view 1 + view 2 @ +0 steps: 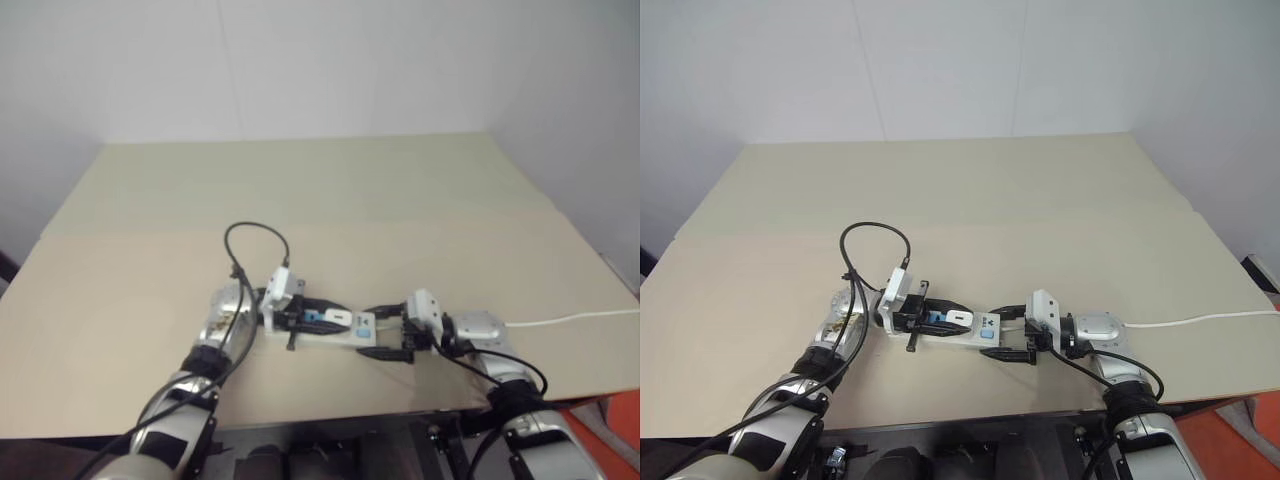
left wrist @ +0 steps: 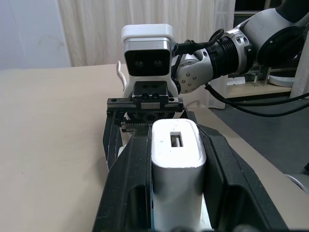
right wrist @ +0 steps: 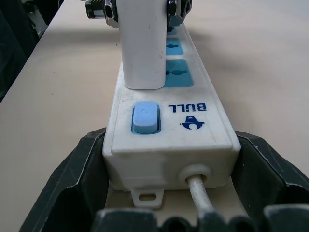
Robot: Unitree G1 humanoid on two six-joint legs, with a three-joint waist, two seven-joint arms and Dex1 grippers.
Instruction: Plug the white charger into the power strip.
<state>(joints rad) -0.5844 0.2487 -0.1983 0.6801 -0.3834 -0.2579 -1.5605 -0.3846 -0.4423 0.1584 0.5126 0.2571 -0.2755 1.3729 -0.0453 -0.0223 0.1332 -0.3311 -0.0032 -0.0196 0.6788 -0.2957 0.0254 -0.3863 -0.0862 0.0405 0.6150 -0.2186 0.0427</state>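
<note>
The white charger (image 2: 176, 183) sits between the black fingers of my left gripper (image 2: 175, 140), which is shut on it. In the right wrist view the charger (image 3: 142, 53) stands upright on the power strip (image 3: 212, 135), its lower end against the top face just past the blue switch (image 3: 145, 117). Two blue sockets (image 3: 177, 72) lie bare beside and behind it. My right gripper (image 3: 171, 145) is shut on the strip's switch end, one finger along each long side. Both grippers meet near the table's front, the left gripper (image 1: 940, 318) facing the right gripper (image 1: 1008, 335) over the strip (image 1: 975, 330).
The strip's thin white cord (image 1: 570, 320) runs off to the right across the beige table (image 1: 320, 200). The table's front edge (image 1: 330, 415) is close below the grippers. A black cable loop (image 1: 255, 240) arches over my left wrist.
</note>
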